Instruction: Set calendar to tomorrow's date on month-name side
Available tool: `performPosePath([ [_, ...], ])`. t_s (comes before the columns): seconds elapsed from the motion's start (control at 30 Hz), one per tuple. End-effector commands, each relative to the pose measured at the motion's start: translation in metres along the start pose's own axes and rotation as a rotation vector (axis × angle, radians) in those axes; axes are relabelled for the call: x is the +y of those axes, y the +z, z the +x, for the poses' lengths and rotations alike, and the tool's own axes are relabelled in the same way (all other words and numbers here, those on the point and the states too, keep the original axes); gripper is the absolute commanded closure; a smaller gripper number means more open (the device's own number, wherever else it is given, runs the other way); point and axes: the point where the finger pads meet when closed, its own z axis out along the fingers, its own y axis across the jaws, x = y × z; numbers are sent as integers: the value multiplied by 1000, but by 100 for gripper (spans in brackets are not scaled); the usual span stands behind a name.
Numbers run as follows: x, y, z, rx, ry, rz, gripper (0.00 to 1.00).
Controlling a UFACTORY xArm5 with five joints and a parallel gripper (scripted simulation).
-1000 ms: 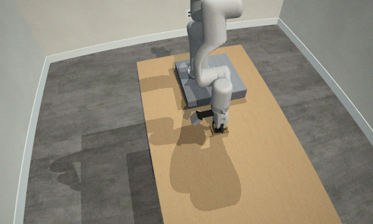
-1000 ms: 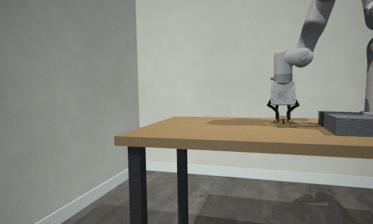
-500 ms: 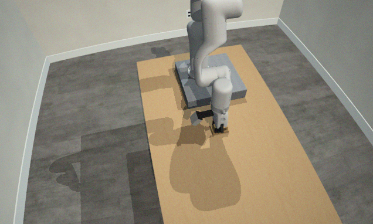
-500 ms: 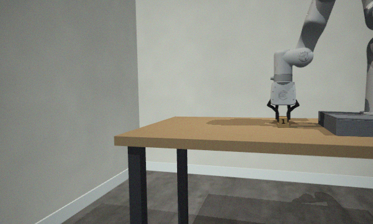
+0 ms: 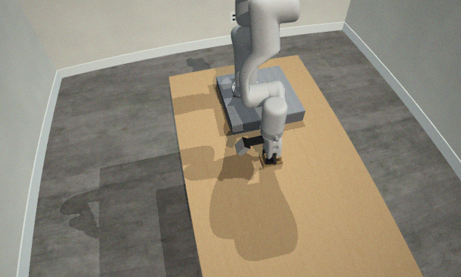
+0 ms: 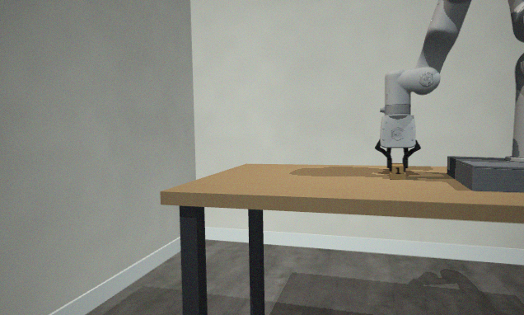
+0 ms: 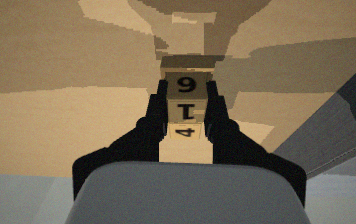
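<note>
My gripper (image 5: 271, 161) (image 6: 398, 169) (image 7: 186, 92) points down at the small wooden calendar tray (image 5: 276, 164) (image 7: 187, 62). It is shut on a wooden date cube (image 7: 186, 95), with one finger on each side. In the wrist view this cube shows a 6 or 9 on one face and a 1 on the face beside it. A further face with a sideways 4 (image 7: 185, 131) shows behind, seemingly on the second cube. In the exterior view a cube face with a 1 (image 6: 398, 171) shows just below the fingers. The fingers hide other faces; the month's name is not visible.
The grey robot base plate (image 5: 295, 108) (image 6: 494, 178) stands on the wooden table (image 5: 326, 206) (image 6: 268, 185), behind the tray in the top view. The wrist camera (image 5: 241, 147) sticks out to the left of the gripper in the top view. The arm's shadows fall around the tray.
</note>
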Motion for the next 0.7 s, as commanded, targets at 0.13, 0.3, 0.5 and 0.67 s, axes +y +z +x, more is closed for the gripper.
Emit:
performPosePath([
  [0.13, -1, -1, 0, 0, 0, 3, 59],
  [0.3, -1, -1, 0, 0, 0, 3, 51],
  [0.5, -1, -1, 0, 0, 0, 3, 51],
  [0.67, -1, -1, 0, 0, 0, 3, 51],
])
